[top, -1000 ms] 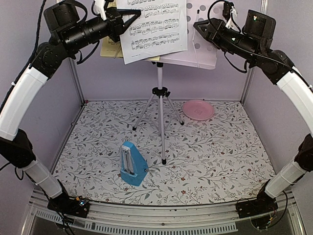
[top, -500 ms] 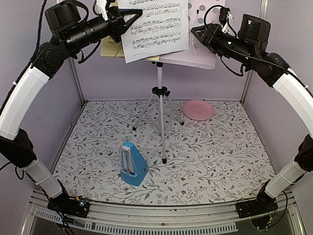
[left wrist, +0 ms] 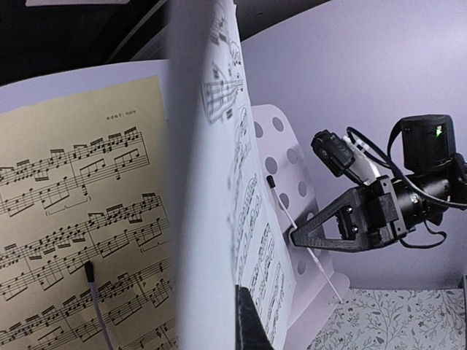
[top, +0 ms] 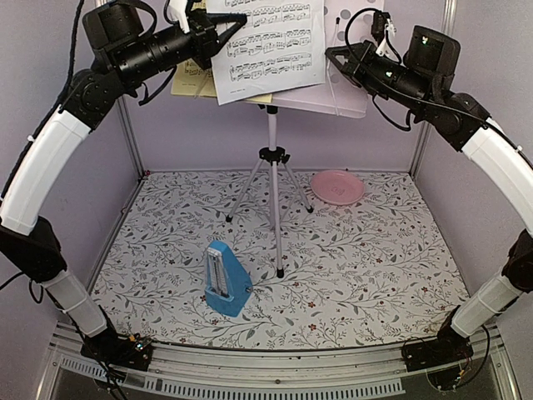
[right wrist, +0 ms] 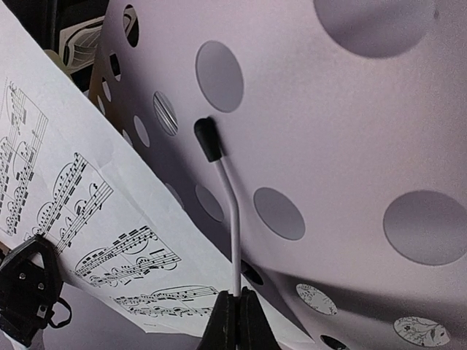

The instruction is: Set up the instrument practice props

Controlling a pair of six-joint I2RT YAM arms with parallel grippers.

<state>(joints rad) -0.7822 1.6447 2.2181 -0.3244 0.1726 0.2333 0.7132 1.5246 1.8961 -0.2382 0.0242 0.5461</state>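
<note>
The pale perforated music stand [top: 343,93] stands on silver tripod legs [top: 272,179] at the back. My left gripper [top: 226,23] is shut on the left edge of the white sheet of music [top: 271,46] and holds it in front of the stand. In the left wrist view the white sheet [left wrist: 211,219] is edge-on beside my gripper [left wrist: 237,328]. The yellow sheet [top: 190,83] rests on the stand's left half [left wrist: 80,211]. My right gripper [top: 333,54] is shut on the stand's white wire page holder [right wrist: 232,219]. The blue metronome [top: 226,279] stands upright on the mat.
A pink round plate [top: 337,187] lies at the back right of the floral mat [top: 375,275]. Frame posts rise at both back corners. A second wire page holder [left wrist: 98,306] lies across the yellow sheet.
My left gripper has carried the white sheet slightly right. My right gripper has shifted a little left, toward the sheet's right edge.
</note>
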